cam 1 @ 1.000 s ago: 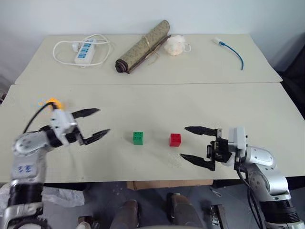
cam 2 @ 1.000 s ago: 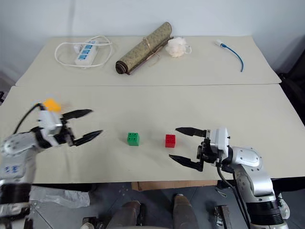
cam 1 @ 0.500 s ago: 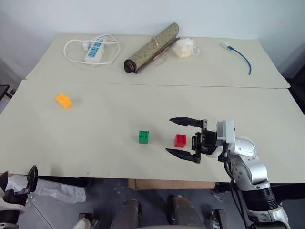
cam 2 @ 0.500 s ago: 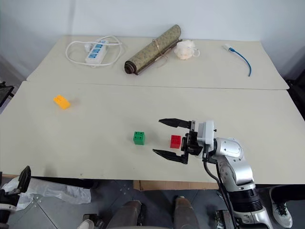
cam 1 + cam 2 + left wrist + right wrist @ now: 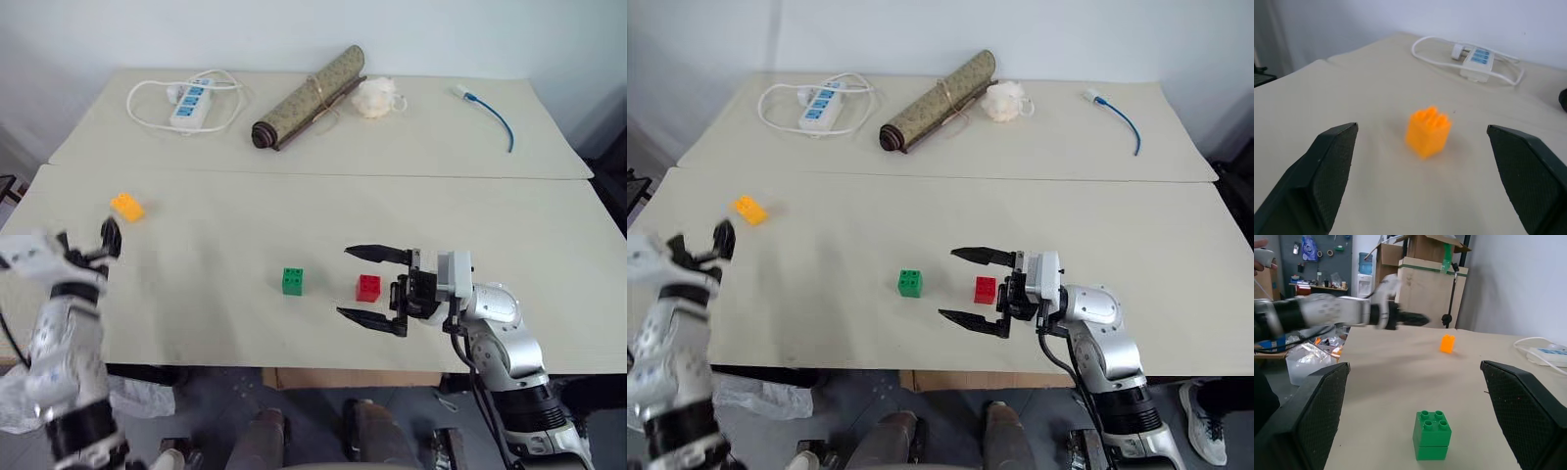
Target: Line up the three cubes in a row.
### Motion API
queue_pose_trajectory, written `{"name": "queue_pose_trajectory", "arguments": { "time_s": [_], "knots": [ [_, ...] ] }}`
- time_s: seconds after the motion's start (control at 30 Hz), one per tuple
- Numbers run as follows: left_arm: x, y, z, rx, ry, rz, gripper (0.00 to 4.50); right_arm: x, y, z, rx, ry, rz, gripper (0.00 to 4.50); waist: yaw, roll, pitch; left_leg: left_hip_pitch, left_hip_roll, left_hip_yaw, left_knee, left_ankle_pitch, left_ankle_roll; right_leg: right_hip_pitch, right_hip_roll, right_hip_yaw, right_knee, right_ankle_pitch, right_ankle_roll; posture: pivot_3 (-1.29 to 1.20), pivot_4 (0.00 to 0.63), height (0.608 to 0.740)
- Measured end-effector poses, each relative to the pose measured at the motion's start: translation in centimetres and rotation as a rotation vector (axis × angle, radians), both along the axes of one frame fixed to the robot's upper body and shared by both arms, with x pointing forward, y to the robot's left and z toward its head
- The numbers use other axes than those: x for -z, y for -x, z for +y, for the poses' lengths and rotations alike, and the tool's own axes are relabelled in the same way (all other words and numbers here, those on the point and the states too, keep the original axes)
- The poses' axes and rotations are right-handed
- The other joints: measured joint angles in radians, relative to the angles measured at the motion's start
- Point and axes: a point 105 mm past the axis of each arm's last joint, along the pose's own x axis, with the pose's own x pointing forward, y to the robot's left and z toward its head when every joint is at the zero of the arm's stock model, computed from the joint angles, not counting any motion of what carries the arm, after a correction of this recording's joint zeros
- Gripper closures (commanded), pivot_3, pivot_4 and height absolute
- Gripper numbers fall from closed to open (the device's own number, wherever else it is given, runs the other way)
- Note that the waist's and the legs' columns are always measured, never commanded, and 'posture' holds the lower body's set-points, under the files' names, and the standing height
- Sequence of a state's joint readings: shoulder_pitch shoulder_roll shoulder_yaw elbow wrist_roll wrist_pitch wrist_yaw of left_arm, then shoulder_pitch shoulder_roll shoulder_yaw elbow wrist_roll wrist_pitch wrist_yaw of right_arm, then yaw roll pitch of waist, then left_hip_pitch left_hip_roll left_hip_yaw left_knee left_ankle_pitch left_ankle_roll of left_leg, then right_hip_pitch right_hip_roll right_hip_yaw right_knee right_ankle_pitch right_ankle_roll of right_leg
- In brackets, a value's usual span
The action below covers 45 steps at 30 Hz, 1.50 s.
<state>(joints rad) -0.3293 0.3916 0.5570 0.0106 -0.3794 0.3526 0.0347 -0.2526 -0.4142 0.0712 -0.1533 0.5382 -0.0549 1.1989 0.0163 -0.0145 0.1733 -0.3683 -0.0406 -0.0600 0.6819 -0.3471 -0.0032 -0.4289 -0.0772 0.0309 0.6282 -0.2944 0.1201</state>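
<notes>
The orange-yellow cube [image 5: 127, 207] lies far left on the near table. My left gripper [image 5: 700, 241] is just in front of it, open and pointing at it, with the cube [image 5: 1428, 131] ahead between the wide-spread fingers [image 5: 1332, 166], untouched. The green cube [image 5: 292, 281] and red cube [image 5: 369, 287] sit side by side near the middle front. My right gripper [image 5: 344, 281] points left and is open. From above, the red cube lies between its fingers, touching neither. Its wrist view looks over the green cube [image 5: 1432, 435] to the orange-yellow cube [image 5: 1447, 343] and the left gripper [image 5: 1400, 318].
On the far table lie a white power strip with its cord [image 5: 188, 98], a rolled mat [image 5: 309, 83], a white crumpled wad [image 5: 377, 96] and a blue cable [image 5: 495, 113]. A seam [image 5: 313, 173] divides the two tables. The near table's front edge runs nearer to me than both grippers.
The left arm dropped below the table's front edge, then came back up at the far left, now facing the orange-yellow cube. The right gripper slid left around the red cube. Both stayed open.
</notes>
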Motion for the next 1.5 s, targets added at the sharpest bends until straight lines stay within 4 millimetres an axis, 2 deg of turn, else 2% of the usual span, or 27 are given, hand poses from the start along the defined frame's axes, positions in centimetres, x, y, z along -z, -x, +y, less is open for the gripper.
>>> {"name": "queue_pose_trajectory", "arguments": {
  "time_s": [0.17,0.23,0.33,0.53,0.63,0.9,0.93,1.0,1.07,1.17,1.23,1.27,1.33,1.43,1.5],
  "knots": [
    [0.6,-4.2,-0.6,-0.090,0.031,0.104,0.01,0.1,-0.1,0.0,0.002,0.008,0.013,0.00,-0.015,0.000,0.000,-0.002,0.000,0.000,0.000,0.000,0.000,-0.001,0.000,-0.001,-0.001,0.000,0.000,0.00,0.150,0.740],
    [1.0,-5.2,-0.7,-0.133,0.043,0.136,0.01,0.1,-0.1,0.0,0.001,0.010,0.013,0.00,-0.017,0.000,0.000,-0.002,0.000,0.000,0.000,0.000,0.000,-0.001,0.000,-0.001,-0.001,0.000,0.000,0.00,0.150,0.740],
    [1.4,-5.7,-0.3,-0.242,0.052,0.165,0.01,0.1,-0.1,-0.1,0.007,0.011,0.016,0.00,-0.019,0.000,0.000,-0.002,0.000,0.001,0.000,0.000,0.000,-0.002,0.000,-0.001,-0.001,0.000,0.000,0.00,0.150,0.740],
    [2.7,-6.8,-1.3,-0.230,0.087,0.200,0.01,0.3,-0.2,-0.2,0.030,0.008,0.025,0.00,-0.015,0.000,0.000,-0.002,0.000,0.001,0.000,0.000,0.000,-0.002,-0.001,-0.001,0.000,0.000,0.000,0.00,0.150,0.740],
    [3.1,-7.1,-1.4,-0.227,0.097,0.216,0.61,0.4,-0.3,-0.2,0.041,0.008,0.032,0.00,-0.015,0.000,0.000,-0.002,0.000,0.001,0.000,0.000,0.000,-0.002,-0.001,-0.001,0.000,0.000,0.000,0.00,0.150,0.740],
    [2.6,-7.4,-1.8,-0.183,0.088,0.182,3.04,0.6,-0.3,-0.3,0.058,0.017,0.031,0.00,-0.015,0.000,0.000,-0.002,0.000,0.001,0.000,0.000,0.000,-0.002,-0.001,-0.001,0.000,0.000,0.000,0.00,0.150,0.740],
    [2.4,-7.3,-1.9,-0.154,0.077,0.166,3.05,0.7,-0.4,-0.3,0.059,0.018,0.031,0.00,-0.015,0.000,0.000,-0.002,0.000,0.001,0.000,0.000,0.000,-0.002,-0.001,-0.001,0.000,0.000,0.000,0.00,0.150,0.740],
    [1.9,-7.0,-2.3,-0.049,0.053,0.113,3.05,0.7,-0.4,-0.3,0.065,0.019,0.031,0.00,-0.020,0.000,0.000,-0.002,0.000,0.001,0.000,0.000,0.000,-0.002,-0.001,-0.001,0.000,0.000,0.000,0.00,0.150,0.740],
    [1.3,-6.2,-3.1,0.134,0.009,0.065,3.05,0.8,-0.4,-0.4,0.071,0.023,0.032,0.00,-0.024,0.000,0.000,-0.002,0.001,0.002,0.000,0.000,0.000,-0.002,0.000,-0.001,-0.001,0.000,0.000,0.00,0.150,0.740],
    [-0.4,-3.4,-3.9,0.476,-0.118,0.022,3.05,0.9,-0.4,-1.0,0.093,0.036,0.034,0.00,-0.031,0.001,0.000,-0.002,0.002,0.002,-0.001,0.000,0.000,-0.002,-0.001,-0.001,-0.001,0.000,0.000,0.00,0.150,0.740],
    [-1.3,-0.1,-4.7,0.753,-0.296,0.057,3.05,1.0,-0.5,-1.6,0.115,0.047,0.034,0.00,-0.036,0.001,0.001,-0.002,0.002,0.001,-0.001,0.000,0.000,-0.001,-0.001,0.000,-0.001,-0.001,-0.001,0.00,0.150,0.740],
    [-1.1,1.5,-5.3,0.886,-0.363,0.100,3.05,1.1,-0.4,-2.0,0.127,0.053,0.037,0.00,-0.038,0.002,0.001,-0.001,0.002,0.001,-0.002,0.000,0.000,-0.001,-0.002,0.000,-0.002,-0.001,-0.001,0.00,0.150,0.740],
    [-0.3,3.5,-5.8,1.058,-0.414,0.186,3.05,1.3,-0.4,-2.4,0.135,0.067,0.044,0.00,-0.034,0.005,0.002,0.000,0.001,0.001,-0.002,0.000,0.001,0.001,-0.003,0.001,-0.005,-0.001,-0.002,0.00,0.150,0.740],
    [0.4,4.4,-6.7,1.227,-0.498,0.215,3.05,1.3,-0.3,-2.6,0.128,0.078,0.042,0.00,-0.015,0.006,0.002,0.000,0.001,-0.001,-0.001,0.000,0.000,0.001,-0.003,0.002,-0.005,-0.001,-0.002,0.00,0.150,0.740],
    [0.5,4.4,-7.4,1.330,-0.599,0.188,3.05,1.3,-0.4,-2.9,0.131,0.091,0.037,0.00,-0.008,0.006,0.003,-0.001,0.001,-0.001,-0.001,0.000,0.000,0.001,-0.002,0.000,-0.004,-0.001,-0.002,0.00,0.150,0.740]
  ]
}}
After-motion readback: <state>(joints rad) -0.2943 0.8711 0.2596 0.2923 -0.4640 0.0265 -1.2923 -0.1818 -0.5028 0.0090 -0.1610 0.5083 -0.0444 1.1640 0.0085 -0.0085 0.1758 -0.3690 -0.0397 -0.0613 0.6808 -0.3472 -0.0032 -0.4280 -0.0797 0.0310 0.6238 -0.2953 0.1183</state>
